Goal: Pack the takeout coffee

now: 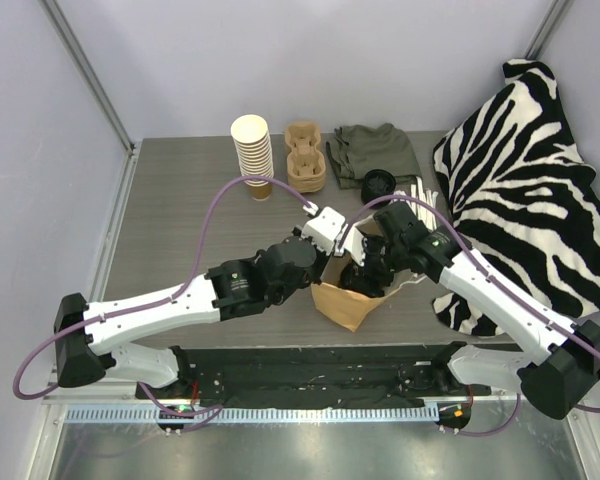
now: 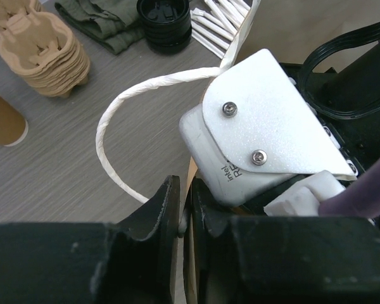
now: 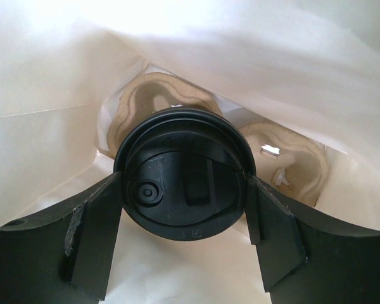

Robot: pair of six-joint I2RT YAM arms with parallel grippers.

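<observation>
The takeout coffee (image 3: pixel 177 183) shows as a round black lid seen from above, deep inside the brown paper bag (image 1: pixel 345 305). It is held above a moulded pulp cup carrier (image 3: pixel 284 149) at the bag's bottom. My right gripper (image 3: pixel 185 190) reaches down into the bag (image 3: pixel 50 145), and both fingers press the lid's sides. In the top view the right gripper (image 1: pixel 365 272) is half hidden by the bag's mouth. My left gripper (image 2: pixel 185 190) pinches the bag's upper edge where the white twisted handle (image 2: pixel 111 120) is fixed, with only a sliver between the jaws. It sits at the bag's left rim (image 1: pixel 332 240).
At the back stand a tall stack of lidless cups (image 1: pixel 252 150), a pile of pulp carriers (image 1: pixel 304 157), a green cloth (image 1: pixel 372 150), loose black lids (image 1: pixel 378 182) and white sticks (image 2: pixel 218 22). A zebra cloth (image 1: pixel 525 180) covers the right side.
</observation>
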